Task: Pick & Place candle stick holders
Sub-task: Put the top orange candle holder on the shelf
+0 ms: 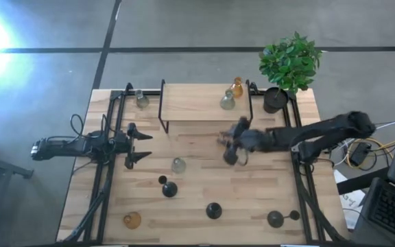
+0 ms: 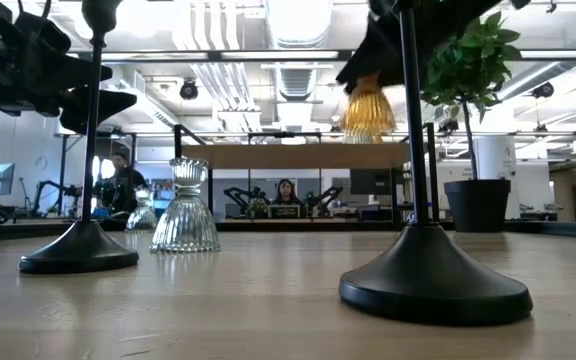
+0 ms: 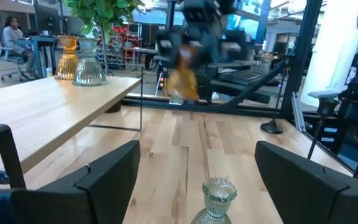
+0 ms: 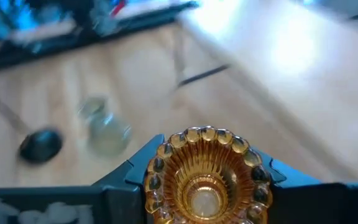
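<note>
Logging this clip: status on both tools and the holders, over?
Right tool shut on amber holder, airborne near wooden shelf. Left tool open, facing clear holder. Path unobstructed.

Your right gripper (image 1: 230,145) sits mid-table, just near of the wooden shelf (image 1: 194,103), its load an amber holder. Left gripper (image 1: 140,146) waits at left, fingers spread. Amber holder (image 1: 236,87) and clear holder (image 1: 228,101) stand on the shelf.

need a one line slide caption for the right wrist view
Right hand gripping an amber glass candle holder above the wooden table.
</note>
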You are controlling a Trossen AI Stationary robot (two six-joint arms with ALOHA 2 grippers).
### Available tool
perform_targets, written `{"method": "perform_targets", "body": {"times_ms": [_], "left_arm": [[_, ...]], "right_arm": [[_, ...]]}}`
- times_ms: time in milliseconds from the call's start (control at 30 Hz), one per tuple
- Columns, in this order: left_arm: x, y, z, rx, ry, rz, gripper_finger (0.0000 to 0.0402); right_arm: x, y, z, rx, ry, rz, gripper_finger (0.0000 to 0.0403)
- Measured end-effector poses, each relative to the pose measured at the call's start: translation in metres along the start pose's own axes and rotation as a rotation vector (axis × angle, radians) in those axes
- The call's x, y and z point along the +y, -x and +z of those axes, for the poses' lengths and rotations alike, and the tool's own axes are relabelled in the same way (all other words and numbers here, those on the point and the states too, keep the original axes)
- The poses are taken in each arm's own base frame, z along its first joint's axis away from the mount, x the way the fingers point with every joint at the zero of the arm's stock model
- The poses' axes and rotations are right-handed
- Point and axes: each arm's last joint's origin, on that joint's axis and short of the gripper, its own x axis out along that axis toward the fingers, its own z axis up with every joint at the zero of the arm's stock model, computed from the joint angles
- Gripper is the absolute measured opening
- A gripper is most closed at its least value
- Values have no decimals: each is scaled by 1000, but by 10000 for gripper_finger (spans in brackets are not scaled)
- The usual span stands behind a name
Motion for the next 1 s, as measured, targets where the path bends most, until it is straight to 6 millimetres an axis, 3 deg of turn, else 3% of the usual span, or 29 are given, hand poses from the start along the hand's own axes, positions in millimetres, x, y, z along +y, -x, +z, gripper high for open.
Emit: {"method": "perform_targets", "body": {"times_ms": [133, 367, 1000], "left_arm": [[0, 0, 0, 0, 0, 0, 323], [0, 0, 0, 0, 0, 0, 323], [0, 0, 0, 0, 0, 0, 323]], "right_arm": [[-33, 10, 17, -54, -46, -90, 138], [-69, 4, 24, -10, -6, -99, 138], [-112, -2, 25, 37, -46, -245, 138]]}}
